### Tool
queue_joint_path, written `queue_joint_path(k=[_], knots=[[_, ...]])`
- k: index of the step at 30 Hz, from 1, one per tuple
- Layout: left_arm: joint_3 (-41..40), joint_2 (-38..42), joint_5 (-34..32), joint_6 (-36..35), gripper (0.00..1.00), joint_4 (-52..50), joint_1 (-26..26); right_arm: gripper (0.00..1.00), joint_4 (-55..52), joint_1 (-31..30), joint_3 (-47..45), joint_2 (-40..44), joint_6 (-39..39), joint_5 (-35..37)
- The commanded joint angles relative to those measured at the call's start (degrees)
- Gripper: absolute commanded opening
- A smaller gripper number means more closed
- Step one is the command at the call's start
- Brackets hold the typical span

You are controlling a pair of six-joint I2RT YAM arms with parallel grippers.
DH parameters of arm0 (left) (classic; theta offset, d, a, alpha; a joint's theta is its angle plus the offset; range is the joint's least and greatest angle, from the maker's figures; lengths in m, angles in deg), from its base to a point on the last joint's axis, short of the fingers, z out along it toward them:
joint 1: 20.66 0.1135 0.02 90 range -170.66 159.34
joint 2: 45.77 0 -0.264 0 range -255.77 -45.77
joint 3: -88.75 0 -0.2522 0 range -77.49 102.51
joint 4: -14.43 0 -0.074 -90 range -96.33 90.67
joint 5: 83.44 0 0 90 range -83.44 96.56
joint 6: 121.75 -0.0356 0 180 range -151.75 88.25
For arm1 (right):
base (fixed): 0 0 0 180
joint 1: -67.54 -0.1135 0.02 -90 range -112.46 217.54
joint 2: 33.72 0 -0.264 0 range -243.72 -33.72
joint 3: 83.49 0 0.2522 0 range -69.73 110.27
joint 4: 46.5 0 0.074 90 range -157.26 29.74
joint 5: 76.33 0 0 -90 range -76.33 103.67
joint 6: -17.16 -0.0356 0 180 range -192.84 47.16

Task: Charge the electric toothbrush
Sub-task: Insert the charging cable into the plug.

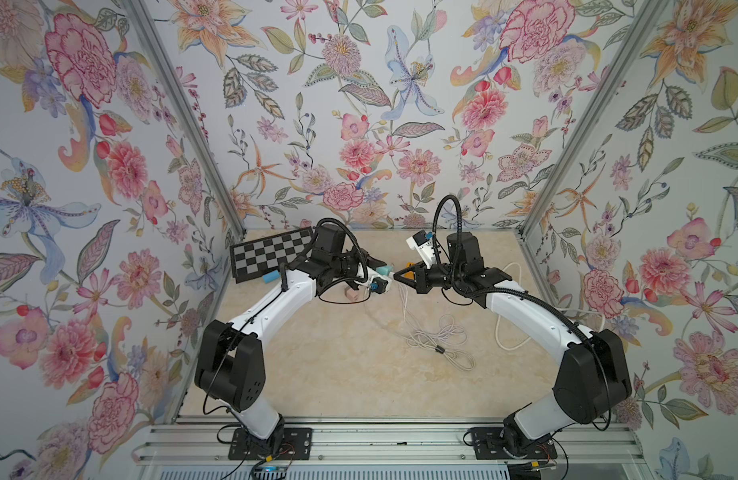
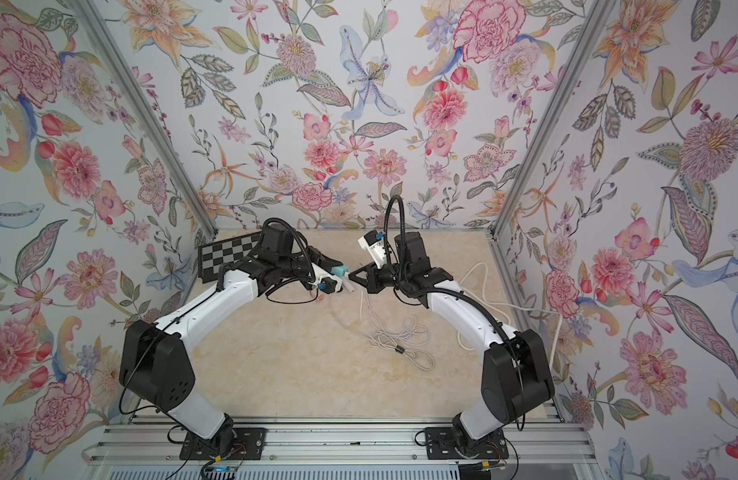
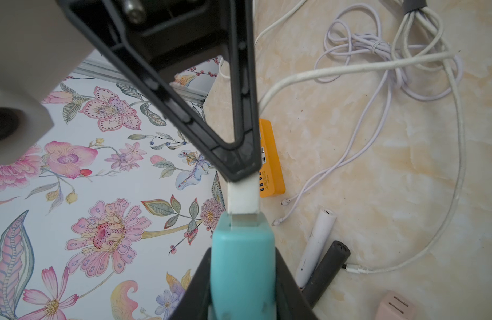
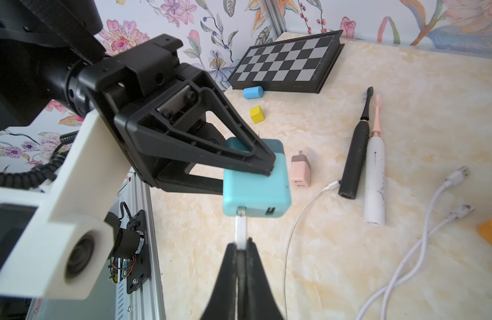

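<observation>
Plug (image 4: 241,230) tip inside teal charger (image 4: 256,191)

Front: beige marbled tabletop (image 1: 338,374) lies bare, wide open passage here.
Centre-right: tangled white cables (image 1: 436,334) sprawl across the path.
Back-left corner: black-and-grey chequered board (image 1: 267,253) fills it.

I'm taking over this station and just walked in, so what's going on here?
The left pincer holds a teal charger block up off the table. The right pincer, shut on a white USB plug, has the plug's tip at one of the block's ports; whether it is fully seated is unclear. The black toothbrush and white toothbrush lie side by side on the table, neither one held.
</observation>
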Motion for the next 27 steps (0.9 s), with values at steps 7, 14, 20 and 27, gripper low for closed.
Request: queue_joint_path(k=[7, 14, 20, 27], knots=[[-5.45, 4.41, 16.87, 12.12, 0.0, 18.28, -9.44, 0.0, 16.28, -2.78, 0.47, -2.05, -7.46, 1.23], [0.28, 1.96, 12.77, 2.45, 0.0, 3.88, -13.48, 0.0, 15.61, -6.02, 2.73, -4.78, -5.87, 0.44], [8.44, -2.36, 11.84, -4.18, 0.0, -11.12, -15.87, 0.0, 14.11, -7.45, 2.9, -5.62, -4.14, 2.29], [-5.1, 4.41, -3.21, 6.87, 0.0, -2.91, -11.16, 0.29, 12.09, -3.76, -4.06, 3.11, -5.32, 4.3]])
